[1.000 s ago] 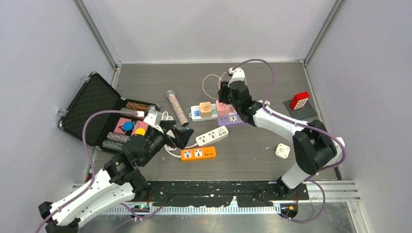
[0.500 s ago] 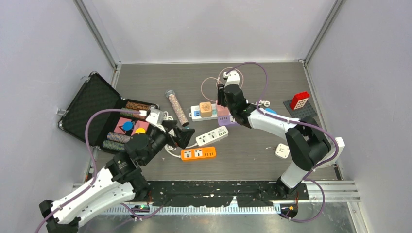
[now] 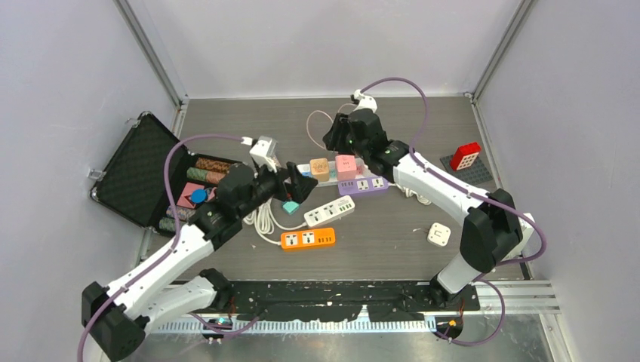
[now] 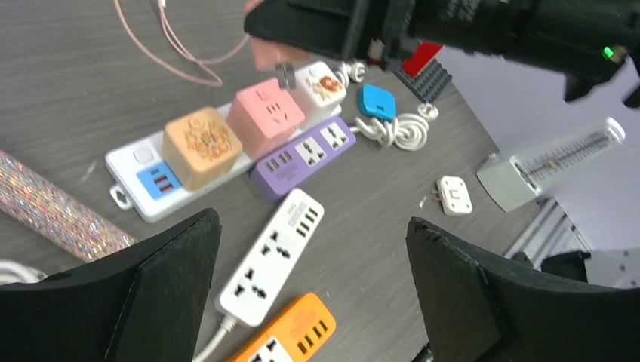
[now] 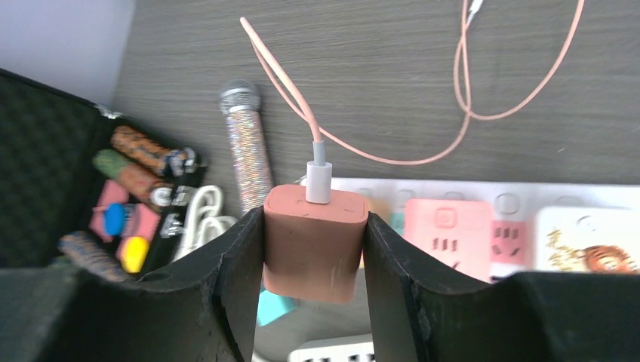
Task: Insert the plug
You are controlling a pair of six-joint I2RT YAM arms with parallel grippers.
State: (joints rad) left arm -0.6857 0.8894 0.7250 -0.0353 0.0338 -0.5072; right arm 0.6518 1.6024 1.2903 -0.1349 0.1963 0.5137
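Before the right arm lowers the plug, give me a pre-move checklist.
1. Grip on plug by right gripper: ok, clamped on both sides.
2. Pink cable free: ok, it loops slack and away from the grip.
3. Free socket: ok, the pink cube adapter shows an empty top face.
4. Prongs lined up over that socket: cannot tell.
5. Left gripper bracing the white strip: not ok, it is open and holds nothing.
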